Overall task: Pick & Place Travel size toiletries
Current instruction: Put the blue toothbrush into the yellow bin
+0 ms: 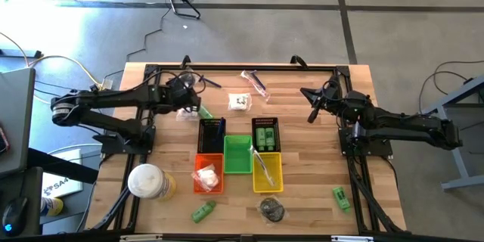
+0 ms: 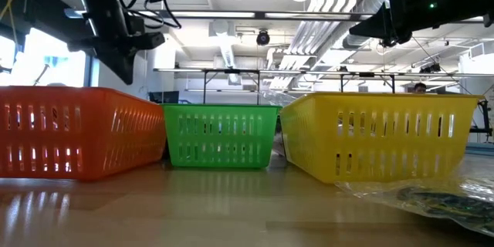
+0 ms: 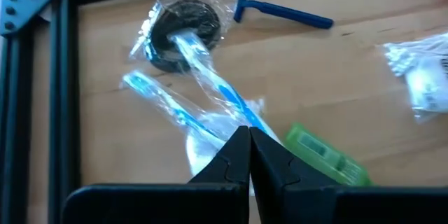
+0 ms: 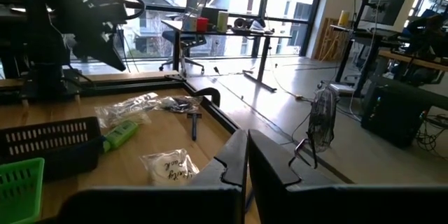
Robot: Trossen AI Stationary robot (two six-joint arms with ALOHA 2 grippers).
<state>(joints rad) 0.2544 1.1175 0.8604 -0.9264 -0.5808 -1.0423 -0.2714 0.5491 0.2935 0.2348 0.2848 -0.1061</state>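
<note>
We find the table's centre blocked by five baskets set close together: black basket (image 1: 212,134), second black basket (image 1: 265,134), orange basket (image 1: 208,173), green basket (image 1: 237,153), yellow basket (image 1: 267,172). The white-and-yellow container (image 1: 149,181) stands at the left front. Bare wood (image 1: 314,144) lies open right of the baskets.

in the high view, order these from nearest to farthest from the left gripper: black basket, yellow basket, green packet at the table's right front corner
1. Black basket: just right of and in front of the left gripper, which is shut over the back-left pile of wrapped items.
2. Yellow basket: farther front, right of the green basket.
3. Green packet: alone near the right front corner, farthest.
</note>
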